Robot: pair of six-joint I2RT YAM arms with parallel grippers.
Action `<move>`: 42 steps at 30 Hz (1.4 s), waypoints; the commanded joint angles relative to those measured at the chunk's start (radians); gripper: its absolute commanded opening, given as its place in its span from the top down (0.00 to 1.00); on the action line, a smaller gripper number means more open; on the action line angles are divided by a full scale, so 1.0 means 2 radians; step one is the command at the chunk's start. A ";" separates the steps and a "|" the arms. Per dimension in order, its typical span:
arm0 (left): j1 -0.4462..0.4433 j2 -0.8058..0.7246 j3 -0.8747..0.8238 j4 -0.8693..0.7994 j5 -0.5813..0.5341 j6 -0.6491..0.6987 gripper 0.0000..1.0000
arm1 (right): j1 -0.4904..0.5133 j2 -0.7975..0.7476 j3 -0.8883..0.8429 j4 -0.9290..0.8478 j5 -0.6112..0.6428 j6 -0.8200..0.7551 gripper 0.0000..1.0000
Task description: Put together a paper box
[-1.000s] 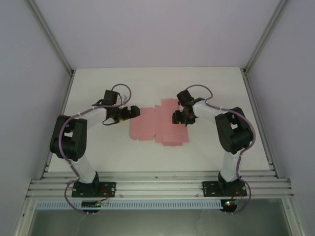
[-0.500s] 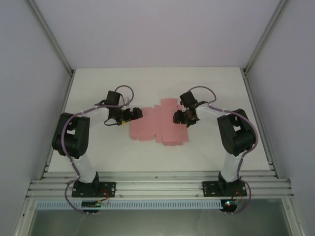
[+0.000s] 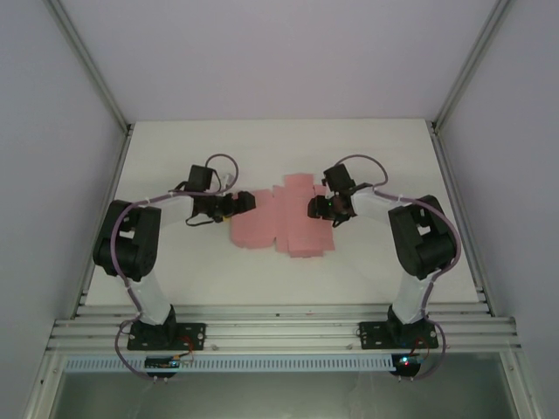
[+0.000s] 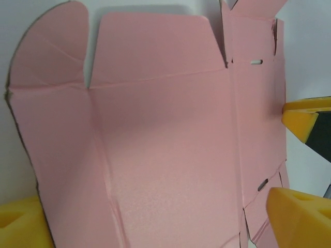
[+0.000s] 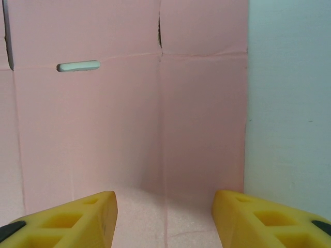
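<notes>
Overhead: paper box (image 3: 281,220) flat, unfolded, centre of worktop (image 3: 175,157); left hand (image 3: 240,204), right hand (image 3: 314,208) at its side edges. Wrist close-ups: both released, grasping nothing; slot (image 5: 78,66), fold creases (image 5: 160,129), rounded flaps (image 4: 150,46).

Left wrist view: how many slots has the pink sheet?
2 in the pink sheet: upper slot near the top, lower slot at bottom right. More may be hidden.

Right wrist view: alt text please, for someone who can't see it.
A flat pale pink paper box sheet, creased and cut with a small slot near the top left, lies on the white table. The right gripper is open, its two yellow fingertips at the bottom edge, over the sheet.
</notes>
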 commanded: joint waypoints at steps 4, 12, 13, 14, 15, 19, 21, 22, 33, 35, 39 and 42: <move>0.000 0.009 -0.008 0.042 0.039 -0.005 0.29 | 0.000 0.026 -0.038 -0.028 -0.029 0.013 0.44; 0.001 -0.004 0.002 0.023 -0.006 0.002 0.75 | -0.003 0.016 -0.047 -0.020 -0.031 0.015 0.45; 0.001 -0.006 0.002 0.021 -0.006 0.006 0.81 | -0.003 0.013 -0.048 -0.018 -0.028 0.015 0.45; 0.000 -0.009 0.001 0.021 -0.006 0.008 0.90 | -0.003 0.010 -0.049 -0.017 -0.028 0.014 0.44; 0.000 -0.011 0.000 0.023 -0.004 0.010 0.96 | -0.004 0.007 -0.050 -0.014 -0.029 0.014 0.44; 0.000 -0.020 -0.001 0.027 0.006 0.022 1.00 | -0.005 -0.015 -0.052 -0.012 -0.030 0.009 0.43; 0.001 -0.028 -0.003 0.036 0.021 0.029 1.00 | -0.007 -0.033 -0.055 -0.012 -0.032 0.005 0.41; 0.000 -0.033 -0.006 0.041 0.030 0.032 1.00 | -0.008 -0.044 -0.056 -0.013 -0.035 0.004 0.40; -0.006 -0.099 -0.018 0.160 0.138 0.044 1.00 | -0.027 -0.210 -0.089 -0.013 -0.026 -0.059 0.01; -0.009 -0.108 -0.014 0.161 0.156 0.050 1.00 | -0.042 -0.243 -0.105 0.000 -0.043 -0.062 0.01; -0.012 -0.133 -0.014 0.167 0.173 0.047 1.00 | -0.083 -0.309 -0.148 0.049 -0.123 -0.062 0.01; -0.012 -0.154 -0.024 0.195 0.186 0.031 1.00 | -0.113 -0.345 -0.172 0.071 -0.178 -0.061 0.01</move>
